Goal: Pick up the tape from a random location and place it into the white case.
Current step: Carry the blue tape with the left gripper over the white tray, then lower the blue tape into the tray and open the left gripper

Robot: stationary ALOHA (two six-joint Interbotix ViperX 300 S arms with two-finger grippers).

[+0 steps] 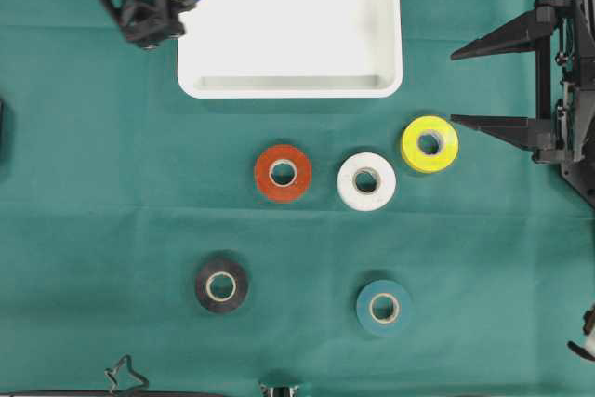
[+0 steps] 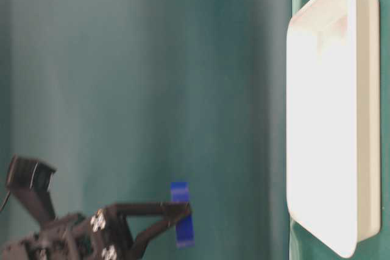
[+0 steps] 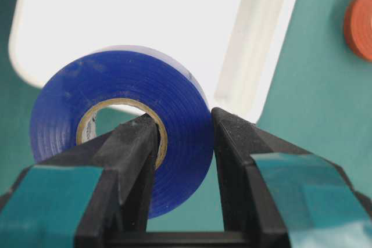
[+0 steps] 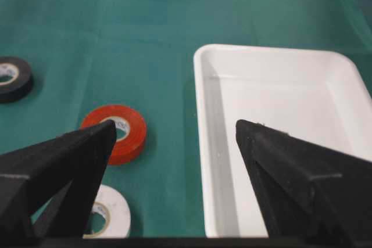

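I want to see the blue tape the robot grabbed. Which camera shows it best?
The left wrist view: the blue tape fills it, pinched through its hole by the left gripper. Overhead shows a sliver behind the arm, table-level just its edge, right wrist nothing.

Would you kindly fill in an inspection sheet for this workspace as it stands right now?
Surface: green cloth, creased.
Job's things: blue tape held above the table beside the white case; nothing visible inside the case.
Clutter: red tape, white tape, yellow tape, black tape, teal tape, all flat on the cloth.
Grippers: left tool shut on blue tape; right tool open, holding nothing.
Cables: nothing seen.
Surroundings: nothing seen.
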